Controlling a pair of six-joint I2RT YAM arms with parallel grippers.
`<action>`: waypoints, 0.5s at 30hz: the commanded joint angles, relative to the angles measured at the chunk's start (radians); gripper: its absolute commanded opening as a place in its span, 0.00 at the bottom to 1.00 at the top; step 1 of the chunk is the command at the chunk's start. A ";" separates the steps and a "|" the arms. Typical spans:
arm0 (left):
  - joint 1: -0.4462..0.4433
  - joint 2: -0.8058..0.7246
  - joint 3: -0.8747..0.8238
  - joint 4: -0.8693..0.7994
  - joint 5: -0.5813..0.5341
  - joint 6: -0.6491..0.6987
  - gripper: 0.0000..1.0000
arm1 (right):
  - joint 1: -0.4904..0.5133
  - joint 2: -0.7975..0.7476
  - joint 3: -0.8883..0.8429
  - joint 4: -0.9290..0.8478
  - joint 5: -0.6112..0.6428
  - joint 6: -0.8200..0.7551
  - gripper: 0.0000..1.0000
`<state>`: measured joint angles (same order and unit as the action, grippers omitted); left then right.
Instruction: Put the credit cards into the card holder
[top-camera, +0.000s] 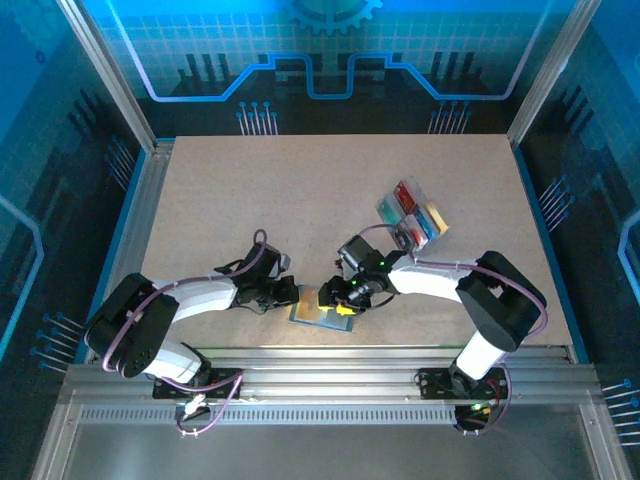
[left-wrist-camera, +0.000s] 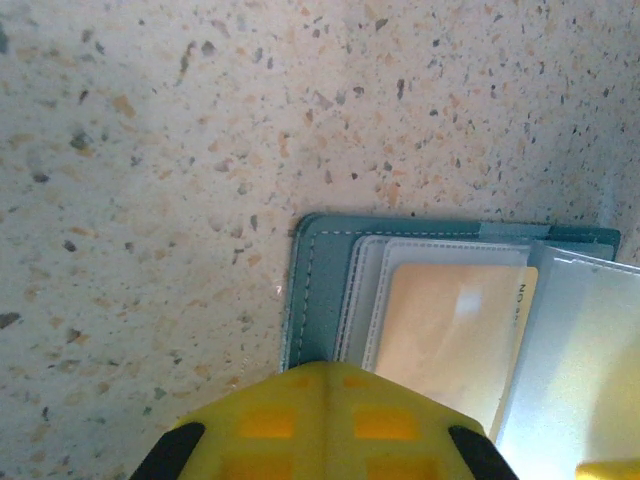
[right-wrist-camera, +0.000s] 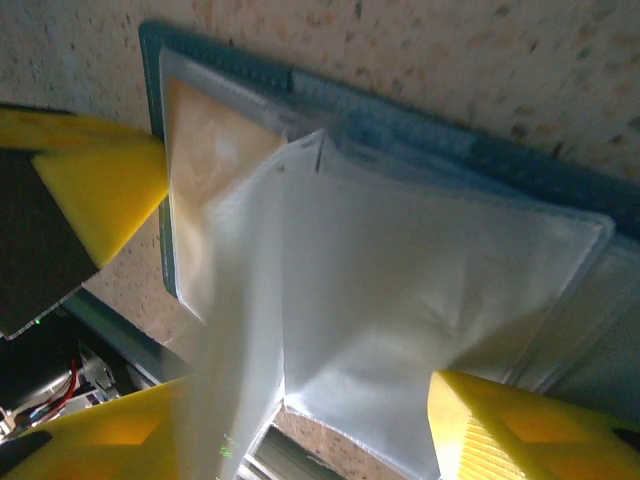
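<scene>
While the closed left tool (top-camera: 290, 294) sits on the left edge of the card holder (top-camera: 322, 312) near the counter's (top-camera: 300, 190) front, the right tool (top-camera: 347, 300) stands half-open astride its lifted clear sleeve (right-wrist-camera: 400, 300). The loose credit cards (top-camera: 412, 215) lie behind-right, nearer the right arm.

both arms reach inward low, left gripper (top-camera: 292, 296) closed, right gripper (top-camera: 345, 300) with fingers parted.

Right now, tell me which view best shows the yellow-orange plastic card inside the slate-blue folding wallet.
Left wrist: the yellow-orange plastic card lies face-up, mostly unobstructed. Right wrist: it is partly under a lifted clear sleeve. Top external: too small to make out.
</scene>
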<state>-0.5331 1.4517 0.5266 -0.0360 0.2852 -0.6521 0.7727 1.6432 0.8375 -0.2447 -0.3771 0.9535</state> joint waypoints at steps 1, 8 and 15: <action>-0.006 0.031 -0.046 -0.053 -0.026 -0.006 0.00 | -0.023 0.002 0.012 0.018 0.027 0.003 0.55; -0.006 0.028 -0.052 -0.051 -0.029 -0.011 0.00 | -0.009 -0.016 0.036 -0.030 0.075 -0.032 0.50; -0.007 0.026 -0.054 -0.048 -0.027 -0.014 0.00 | 0.023 -0.013 0.140 -0.190 0.195 -0.100 0.15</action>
<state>-0.5331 1.4471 0.5186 -0.0235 0.2852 -0.6552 0.7856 1.6421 0.9386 -0.3397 -0.2489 0.8871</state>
